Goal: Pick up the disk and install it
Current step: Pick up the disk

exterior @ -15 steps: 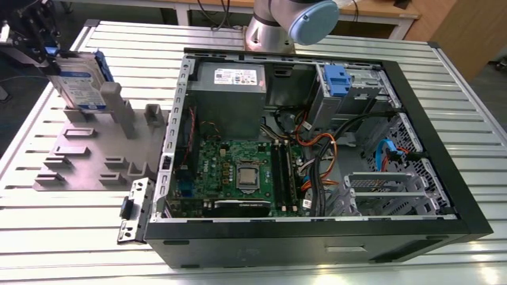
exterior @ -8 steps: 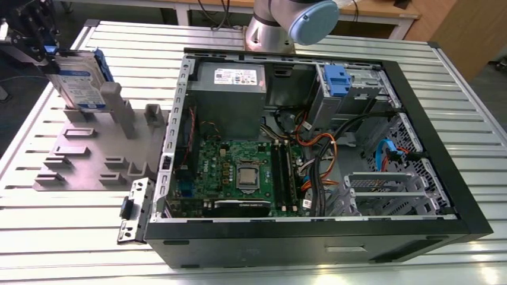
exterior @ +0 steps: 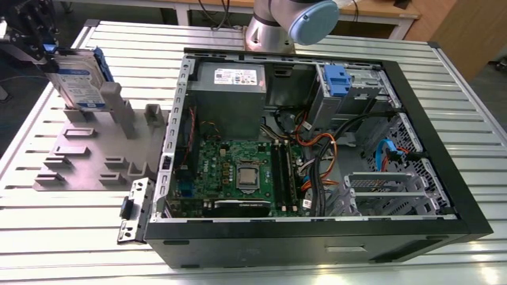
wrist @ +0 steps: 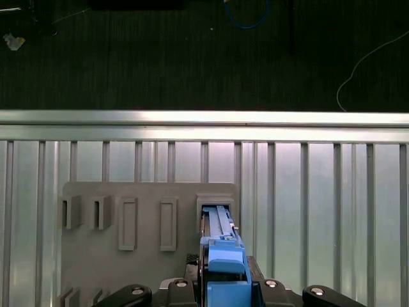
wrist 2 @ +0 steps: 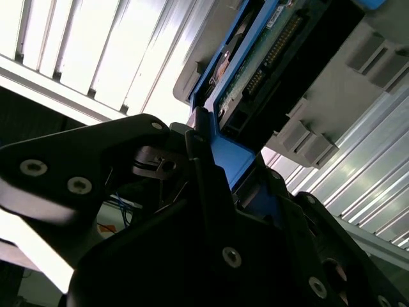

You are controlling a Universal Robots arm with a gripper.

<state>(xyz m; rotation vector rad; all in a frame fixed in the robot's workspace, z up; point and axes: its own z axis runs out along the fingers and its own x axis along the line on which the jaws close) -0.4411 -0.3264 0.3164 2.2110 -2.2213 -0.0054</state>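
- Slatted aluminium desk point(exterior: 47, 225) carries all items in the exterior view; dark floor point(wrist: 192, 57) lies beyond its edge in the first wrist view.
- End effector point(exterior: 44, 54) sits at the far corner of the desk on the exterior view's left, clenched on the upper end of the disk point(exterior: 79, 83).
- In the second wrist view, the black fingers point(wrist 2: 204, 185) press against a blue side rail point(wrist 2: 233, 157) of the disk, with its green circuit board point(wrist 2: 255, 70) exposed beyond them.
- The disk stands on edge, leaning slightly, with its label face towards the exterior camera and blue rails along both long edges.
- Its lower end meets the grey holder point(exterior: 87, 160) at a slot on the side away from the computer case point(exterior: 443, 196). Whether it is fully seated there cannot be told.
- In the first wrist view, the disk's blue rail point(wrist: 220, 249) runs down into that end slot, with the holder's other slots point(wrist: 128, 224) in a row beside it.
- The holder lies flat on the desk, just beside the case.
- The case lies on its side with the panel off, well apart from the disk.
- Inside it are a motherboard point(exterior: 237, 172), a grey metal box point(exterior: 230, 83) with a white sticker, and a blue clip point(exterior: 336, 77) at the drive bay.
- The arm's base point(exterior: 289, 24) stands behind the case.
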